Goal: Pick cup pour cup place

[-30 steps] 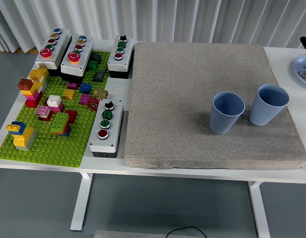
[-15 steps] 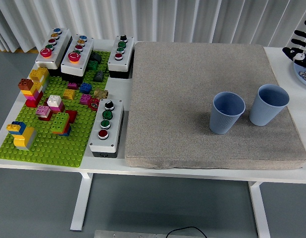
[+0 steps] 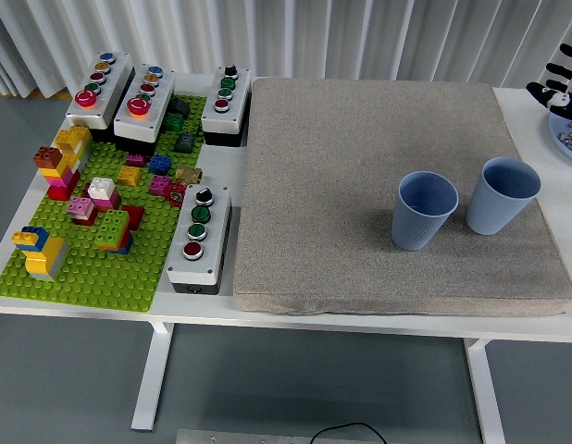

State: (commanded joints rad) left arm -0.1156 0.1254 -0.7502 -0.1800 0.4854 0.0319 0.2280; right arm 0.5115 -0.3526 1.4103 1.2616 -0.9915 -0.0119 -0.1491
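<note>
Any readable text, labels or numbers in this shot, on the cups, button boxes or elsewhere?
No text can be read anywhere in this view.
Two blue cups: ribbed, no print visible.
Button boxes: coloured buttons only; any markings are too small to tell.
Brick baseplate and grey mat: no lettering.
Right hand, at the right edge: no markings visible.

- We see pale grey-white pleated curtains across the whole back.
- We see a plain grey floor under and left of the furniture.
- White tabletop on white metal legs.
- Light is even; shadows look soft.
</note>
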